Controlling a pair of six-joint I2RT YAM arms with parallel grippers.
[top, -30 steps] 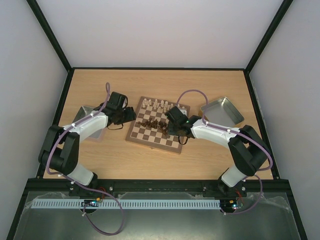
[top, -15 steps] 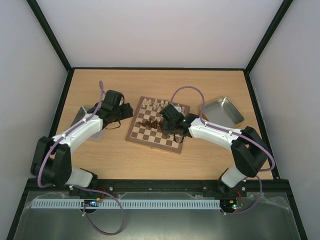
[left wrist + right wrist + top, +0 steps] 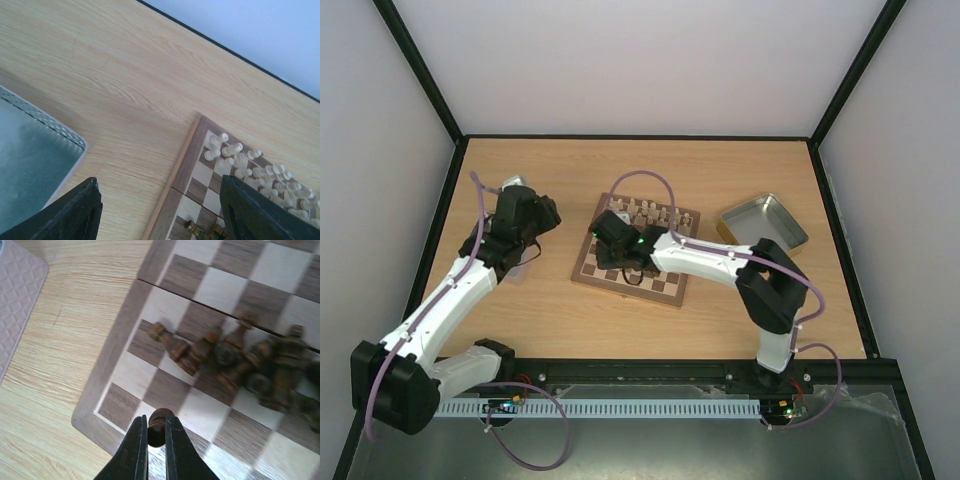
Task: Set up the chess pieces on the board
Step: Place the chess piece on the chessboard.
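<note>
Right now my right claw [image 3: 156, 426] is pinched shut on the round head of one dark piece [image 3: 156, 419], which hangs over the near left corner of the board [image 3: 102, 375]. My left claw [image 3: 160, 202] stands wide open with nothing in it, over the table [image 3: 125, 90] between the left tray [image 3: 30, 170] and the board's left edge.

As I judge it, the hold is my weak spot: I have only the top of the piece, so it could swing or slip as I lower it, land tilted and fall over. I am also close to the rim, so a careless drop might put it half off its square.

The other dark pieces [image 3: 240, 360] are bunched together just beyond, some lying on their sides, and a sideways drift of my fingers could scatter them further. The cream pieces [image 3: 645, 210] stand along the far edge, well apart from my claw, though my forearm reaches in over the board
</note>
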